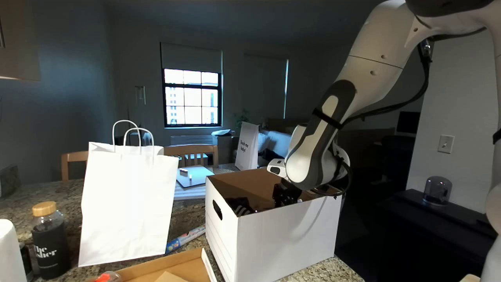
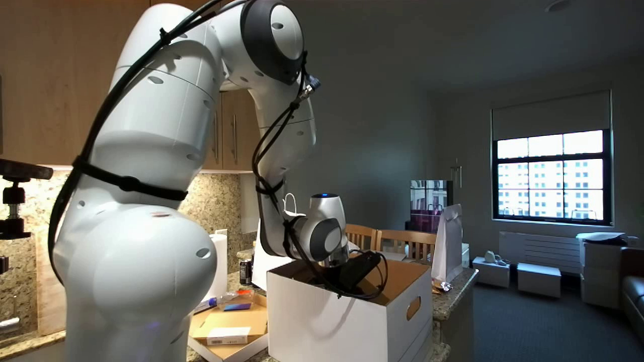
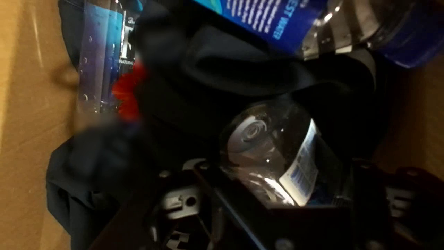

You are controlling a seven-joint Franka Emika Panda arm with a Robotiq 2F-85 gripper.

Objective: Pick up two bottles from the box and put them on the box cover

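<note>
So we've got the arm (image 1: 370, 74) arched over the box (image 1: 285, 235), forearm sloping down, wrist bent close above the box's rim, hand end inside. The box is open on top, and the box cover (image 1: 180, 260) lies inner side up just beside it, so we'd guess a straight lift to clear the wall, then a short swing.

Inside the box there's dark fabric (image 3: 239, 81), probably a soft bed, so pressing down would just sink things deeper. The gripper (image 3: 282, 187) is in there with its fingers well apart, one either side of a clear bottle (image 3: 270, 156); too dark for us to tell if they actually press on it. A second bottle (image 3: 295, 31) and a third bottle (image 3: 102, 59) lie in the box too, the third along its wall.

Handling-wise, we reckon thin plastic: won't shatter, but slick and easy to dent. How full, we can't see. What looks like the base faces up, and that rounded end could squirt out of a pinch, so we'd hold lower, around the body at the white label (image 3: 301, 177).
</note>
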